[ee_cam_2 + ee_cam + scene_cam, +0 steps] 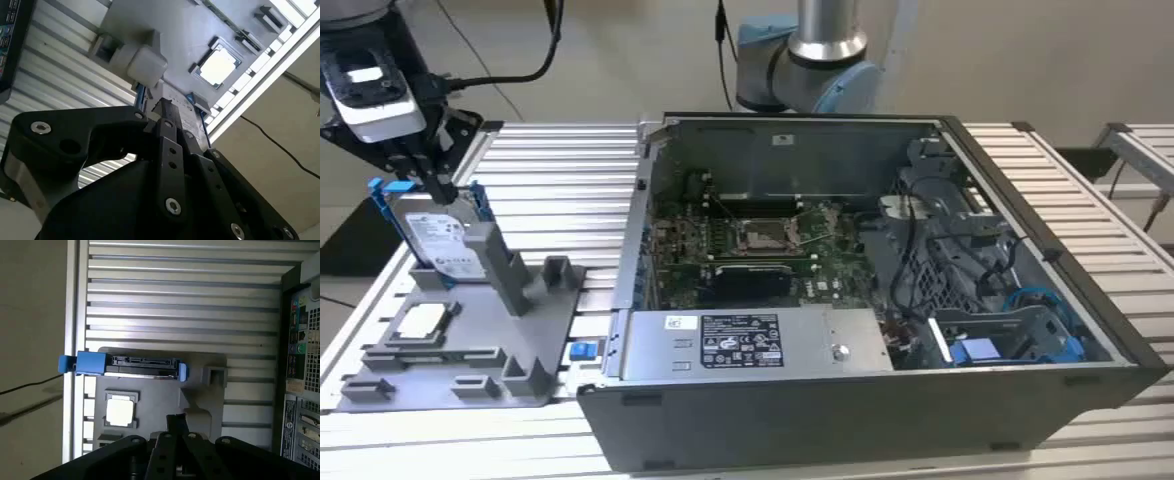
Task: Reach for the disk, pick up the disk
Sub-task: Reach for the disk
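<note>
The hand (438, 186) hangs at the top of the disk (443, 240), which stands upright in the grey holder (534, 320). Its closed tips are in view beside the disk, not gripping it. The first wrist view alone shows the disk's connector edge.

The black gripper (165, 107) looms in the foreground, its tip close to the disk (187, 112), whose white label sits between blue rails. Beyond, a grey fixture plate (180, 30) holds a square silver chip (218, 66) on the ribbed aluminium table (60, 70).
</note>
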Action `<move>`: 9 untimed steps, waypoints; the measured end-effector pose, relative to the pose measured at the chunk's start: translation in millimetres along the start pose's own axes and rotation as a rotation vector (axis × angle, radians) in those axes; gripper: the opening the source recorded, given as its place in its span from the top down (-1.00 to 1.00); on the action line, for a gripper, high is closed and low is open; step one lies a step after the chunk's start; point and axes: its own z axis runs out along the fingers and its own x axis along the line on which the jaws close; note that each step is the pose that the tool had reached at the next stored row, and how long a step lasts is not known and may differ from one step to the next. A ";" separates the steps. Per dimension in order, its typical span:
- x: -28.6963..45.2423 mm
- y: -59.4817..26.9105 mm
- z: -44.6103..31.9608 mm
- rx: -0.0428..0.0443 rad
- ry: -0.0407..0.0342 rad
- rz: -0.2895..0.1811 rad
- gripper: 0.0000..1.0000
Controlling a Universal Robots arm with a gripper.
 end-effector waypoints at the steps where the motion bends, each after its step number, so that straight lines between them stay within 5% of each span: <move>1: 0.0 0.0 0.0 0.0000 0.0000 0.000 1.00; 9: 0.0 0.0 0.0 0.0000 0.0000 0.000 1.00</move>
